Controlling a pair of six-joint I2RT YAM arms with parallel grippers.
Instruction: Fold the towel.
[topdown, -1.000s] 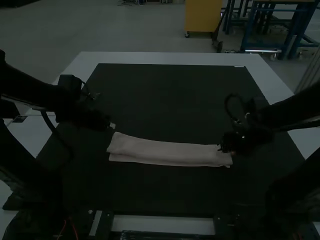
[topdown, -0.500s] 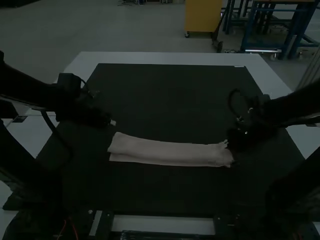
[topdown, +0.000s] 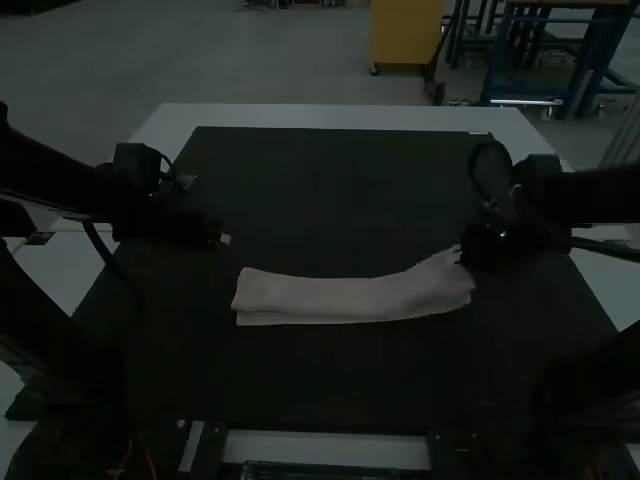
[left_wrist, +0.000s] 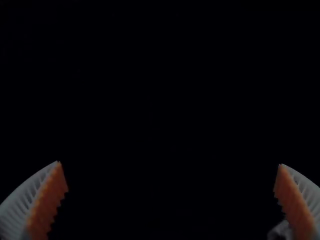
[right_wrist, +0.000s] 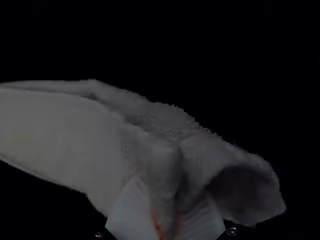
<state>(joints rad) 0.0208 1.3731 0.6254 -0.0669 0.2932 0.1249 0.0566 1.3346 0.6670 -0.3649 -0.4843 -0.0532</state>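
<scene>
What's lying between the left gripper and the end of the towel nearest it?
Just bare dark mat: in the high view, nothing sits between the left gripper and the towel.

Towel (topdown: 350, 299): soft-looking matt cloth, nubby along one edge. Mat (topdown: 330, 200): matt, fairly even. Worktop (topdown: 290, 116): smooth. Left hand (topdown: 223, 239): fingers (left_wrist: 20, 206) ribbed, plastic-looking; pads (left_wrist: 49, 200) matt, rough-toothed. Right hand (topdown: 464, 259): ribbed, plastic-looking fingers (right_wrist: 129, 215).

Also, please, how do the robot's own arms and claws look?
The left arm and right arm look black, with a thin dark cable curving near each wrist. The left claw and right claw have whitish, ribbed fingers with orange pads.
</scene>
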